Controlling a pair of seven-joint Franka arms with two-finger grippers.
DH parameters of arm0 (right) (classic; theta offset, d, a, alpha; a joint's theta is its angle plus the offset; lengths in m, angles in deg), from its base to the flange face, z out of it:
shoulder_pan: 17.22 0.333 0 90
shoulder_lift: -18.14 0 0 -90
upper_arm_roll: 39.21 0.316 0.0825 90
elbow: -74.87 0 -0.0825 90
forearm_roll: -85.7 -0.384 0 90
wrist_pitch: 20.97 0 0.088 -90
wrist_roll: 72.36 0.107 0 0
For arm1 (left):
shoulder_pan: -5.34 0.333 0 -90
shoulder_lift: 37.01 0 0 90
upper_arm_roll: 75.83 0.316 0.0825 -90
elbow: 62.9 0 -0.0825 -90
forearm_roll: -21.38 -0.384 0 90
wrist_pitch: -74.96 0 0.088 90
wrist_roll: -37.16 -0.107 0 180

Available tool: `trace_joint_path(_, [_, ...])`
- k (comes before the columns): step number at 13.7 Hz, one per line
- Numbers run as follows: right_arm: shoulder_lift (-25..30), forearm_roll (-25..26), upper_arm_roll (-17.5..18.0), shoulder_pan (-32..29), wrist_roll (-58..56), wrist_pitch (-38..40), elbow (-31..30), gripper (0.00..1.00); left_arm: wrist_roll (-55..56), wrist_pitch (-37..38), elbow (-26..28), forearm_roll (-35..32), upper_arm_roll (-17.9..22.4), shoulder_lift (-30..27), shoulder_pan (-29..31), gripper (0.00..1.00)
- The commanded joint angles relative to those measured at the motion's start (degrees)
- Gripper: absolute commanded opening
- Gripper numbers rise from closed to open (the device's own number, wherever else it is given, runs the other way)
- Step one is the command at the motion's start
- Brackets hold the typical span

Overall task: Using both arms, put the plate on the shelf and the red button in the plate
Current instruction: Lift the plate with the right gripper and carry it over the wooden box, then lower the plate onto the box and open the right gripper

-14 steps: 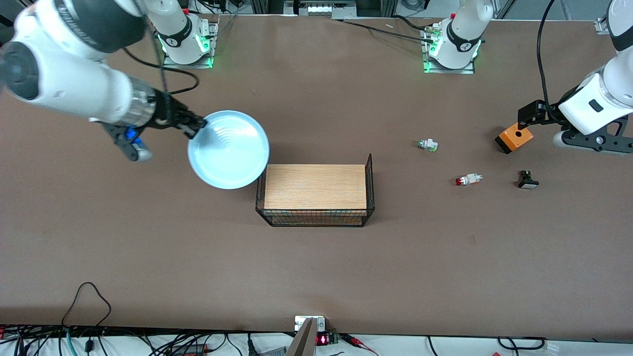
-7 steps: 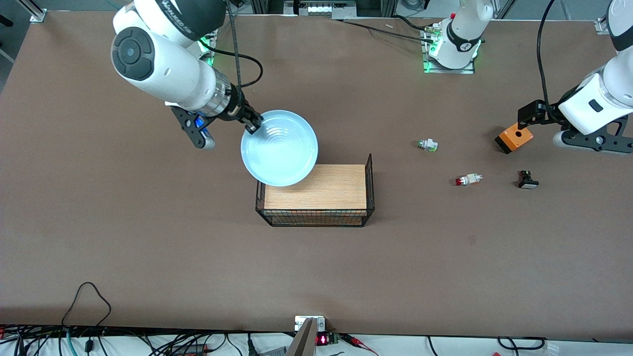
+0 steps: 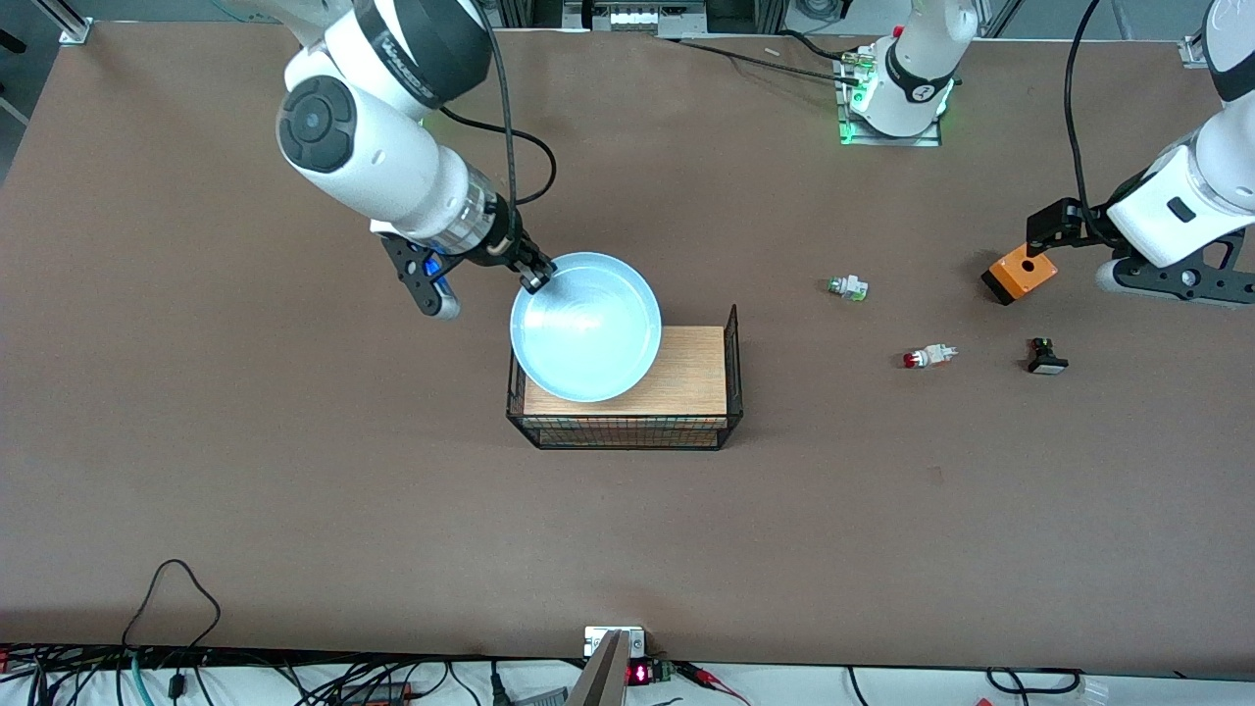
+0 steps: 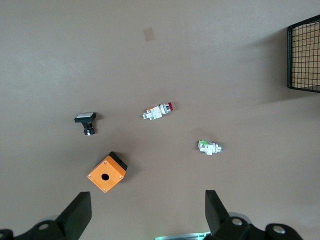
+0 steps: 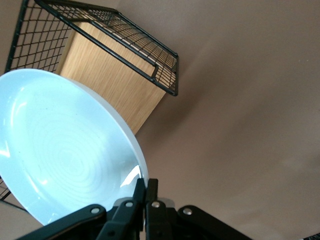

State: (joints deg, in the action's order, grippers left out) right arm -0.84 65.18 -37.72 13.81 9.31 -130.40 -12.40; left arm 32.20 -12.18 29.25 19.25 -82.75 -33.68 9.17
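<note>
My right gripper is shut on the rim of the pale light-blue plate and holds it in the air over the right arm's end of the wire basket. In the right wrist view the fingers pinch the plate at its edge, above the basket. The red button lies on its side on the table toward the left arm's end; it also shows in the left wrist view. My left gripper is open and empty, waiting in the air near the orange box.
The basket has a wooden floor. A green-capped white button lies farther from the camera than the red button. A black button with a white face lies beside the red button, and the orange box with a hole on top is close by.
My right arm has carried the plate from the right arm's end of the table toward the basket until it hangs over it. The left arm has not moved.
</note>
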Motion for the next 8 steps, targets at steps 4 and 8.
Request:
trace_joint_path(4, [-4.6,-0.5,-0.8,2.9,1.2,-3.4,1.6,0.00,-0.2,0.1,0.3,-1.0,0.0,-0.6,-0.1,1.00])
trace_joint_path(8, [-6.3,-0.3,-0.9,3.6,0.9,-6.5,1.2,0.00,-0.2,0.1,0.3,-1.0,0.0,-0.7,-0.1,1.00])
